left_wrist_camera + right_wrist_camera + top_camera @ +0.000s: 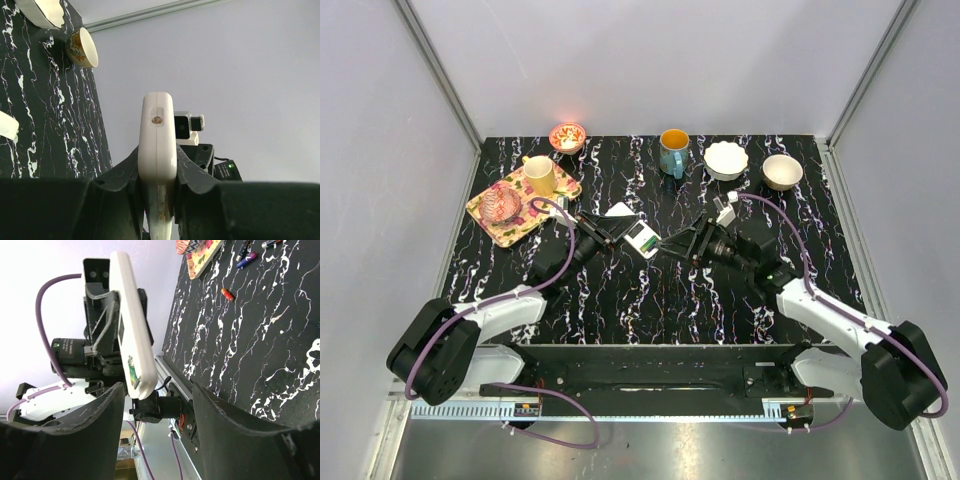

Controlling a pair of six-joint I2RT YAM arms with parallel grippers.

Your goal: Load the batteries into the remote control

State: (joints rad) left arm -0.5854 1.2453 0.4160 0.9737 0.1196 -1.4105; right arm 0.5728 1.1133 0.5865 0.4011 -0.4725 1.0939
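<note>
My left gripper (613, 232) is shut on the white remote control (641, 239) and holds it above the table; in the left wrist view the remote (156, 135) stands edge-on between the jaws. In the right wrist view the remote (131, 325) shows a greenish battery (132, 372) sitting in its compartment near the lower end. My right gripper (677, 243) is open and empty just right of the remote, its jaws (156, 390) spread wide. A reddish battery (227, 294) lies on the black table.
A flat white piece (620, 211) lies beyond the remote. A patterned tray (490, 215) with a yellow cup (540, 175) is back left. A teal mug (673, 152) and two bowls (726, 160) (782, 171) stand at the back. Other batteries (247, 259) lie near the tray.
</note>
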